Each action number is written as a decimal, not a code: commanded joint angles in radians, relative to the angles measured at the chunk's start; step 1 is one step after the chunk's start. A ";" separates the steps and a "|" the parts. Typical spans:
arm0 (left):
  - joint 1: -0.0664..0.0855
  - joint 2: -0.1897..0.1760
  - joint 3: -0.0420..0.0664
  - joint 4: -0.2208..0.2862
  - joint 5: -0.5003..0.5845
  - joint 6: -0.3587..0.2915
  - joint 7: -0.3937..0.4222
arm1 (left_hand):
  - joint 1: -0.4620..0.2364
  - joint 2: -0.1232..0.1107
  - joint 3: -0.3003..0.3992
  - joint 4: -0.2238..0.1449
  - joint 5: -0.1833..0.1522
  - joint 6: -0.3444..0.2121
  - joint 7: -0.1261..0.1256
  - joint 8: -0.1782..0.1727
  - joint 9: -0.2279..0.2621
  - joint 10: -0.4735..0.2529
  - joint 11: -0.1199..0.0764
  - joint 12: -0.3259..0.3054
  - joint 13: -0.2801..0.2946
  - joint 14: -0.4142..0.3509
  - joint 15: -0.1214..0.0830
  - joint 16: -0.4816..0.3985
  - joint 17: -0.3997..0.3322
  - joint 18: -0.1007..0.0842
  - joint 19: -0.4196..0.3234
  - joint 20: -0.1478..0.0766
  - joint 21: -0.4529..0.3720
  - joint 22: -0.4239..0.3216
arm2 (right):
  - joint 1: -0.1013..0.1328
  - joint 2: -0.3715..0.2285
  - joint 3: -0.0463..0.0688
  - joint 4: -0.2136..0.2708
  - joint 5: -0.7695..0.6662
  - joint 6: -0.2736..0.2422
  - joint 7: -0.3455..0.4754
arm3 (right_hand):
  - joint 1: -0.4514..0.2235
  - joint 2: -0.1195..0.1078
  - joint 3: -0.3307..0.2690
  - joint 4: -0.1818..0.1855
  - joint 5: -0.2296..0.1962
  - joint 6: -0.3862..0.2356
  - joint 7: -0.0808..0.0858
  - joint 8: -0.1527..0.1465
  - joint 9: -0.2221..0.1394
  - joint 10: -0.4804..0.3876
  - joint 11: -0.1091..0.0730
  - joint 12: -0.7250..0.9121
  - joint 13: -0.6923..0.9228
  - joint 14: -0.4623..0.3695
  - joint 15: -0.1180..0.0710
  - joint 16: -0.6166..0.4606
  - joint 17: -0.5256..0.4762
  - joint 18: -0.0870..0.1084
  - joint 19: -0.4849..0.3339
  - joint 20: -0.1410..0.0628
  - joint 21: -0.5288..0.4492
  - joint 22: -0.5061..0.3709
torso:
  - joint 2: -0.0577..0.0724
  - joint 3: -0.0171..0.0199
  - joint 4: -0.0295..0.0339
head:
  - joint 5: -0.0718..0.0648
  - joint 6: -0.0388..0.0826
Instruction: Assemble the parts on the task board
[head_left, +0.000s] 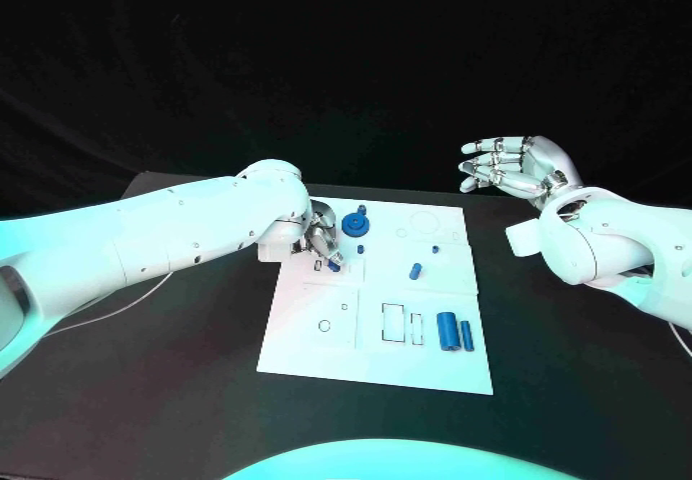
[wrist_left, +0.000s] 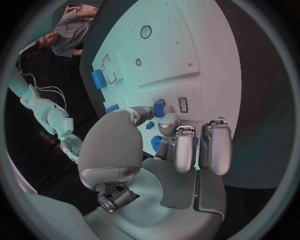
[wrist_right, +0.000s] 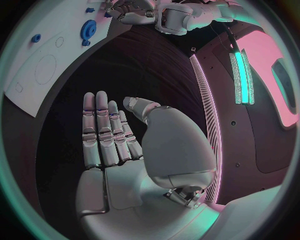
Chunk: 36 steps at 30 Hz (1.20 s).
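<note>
The white task board (head_left: 310, 345) lies in the middle of the black table. My left hand (head_left: 320, 238) is low over its far left part and pinches a small blue part (wrist_left: 159, 107) between thumb and a finger, a little above the board's surface beside a small rectangular slot (wrist_left: 183, 104). A blue gear (head_left: 356, 220) stands just beyond the hand. Two blue cylinders (head_left: 456, 331) lie side by side at the board's near right. A short blue pin (head_left: 417, 270) lies mid-board. My right hand (head_left: 512, 168) hangs in the air past the board's far right corner, fingers straight and holding nothing.
The board (wrist_right: 34, 80) has round and rectangular recesses, among them a rectangular slot (head_left: 394, 322) next to the cylinders. In the right wrist view the gear (wrist_right: 89, 29) and my left hand (wrist_right: 134, 12) show far off. Bare black table lies on both sides of the board.
</note>
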 joint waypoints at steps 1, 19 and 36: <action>-0.010 0.002 -0.006 -0.002 -0.002 0.043 -0.026 | -0.009 0.007 0.210 -0.205 0.007 0.001 -0.007 0.005 0.004 0.008 -0.002 0.006 0.002 0.106 -0.008 0.004 0.263 -0.007 0.008 0.000 0.003 0.057 | 0.000 -0.001 0.000 0.002 -0.002 0.014 0.006 | -0.006 0.001 -0.004 0.000 0.006 0.006 0.054 -0.005 -0.001 0.003 0.006 -0.002 -0.001 0.001 0.005 -0.006 0.001 0.008 0.000 0.007 -0.004 -0.001 | 0.000 0.0001 0.0006 | -0.001 -0.001; -0.018 0.014 -0.007 -0.010 0.000 0.026 -0.035 | -0.040 0.020 0.185 -0.185 -0.004 0.010 -0.017 0.010 0.019 0.019 -0.010 0.014 0.007 0.106 -0.013 0.004 0.263 -0.009 0.011 -0.004 0.004 0.062 | 0.000 -0.003 0.000 0.007 -0.002 0.013 0.007 | -0.006 0.001 -0.005 0.000 0.006 0.006 0.054 -0.005 -0.001 0.002 0.007 -0.002 -0.002 0.001 0.005 -0.007 0.001 0.008 0.000 0.007 -0.006 -0.002 | 0.000 -0.0002 -0.0004 | -0.003 -0.003; -0.022 0.014 -0.007 -0.010 -0.003 -0.002 -0.031 | -0.040 0.036 0.166 -0.185 -0.005 0.021 -0.026 0.015 0.028 0.030 -0.018 0.025 0.019 0.106 -0.020 0.004 0.263 -0.010 0.016 -0.008 0.007 0.070 | 0.000 -0.005 0.000 0.010 -0.002 0.012 0.009 | -0.006 0.001 -0.005 0.000 0.006 0.006 0.054 -0.005 -0.001 0.002 0.007 -0.002 -0.002 0.001 0.005 -0.007 0.001 0.008 0.000 0.007 -0.006 -0.002 | -0.001 0.0000 0.0007 | -0.004 -0.005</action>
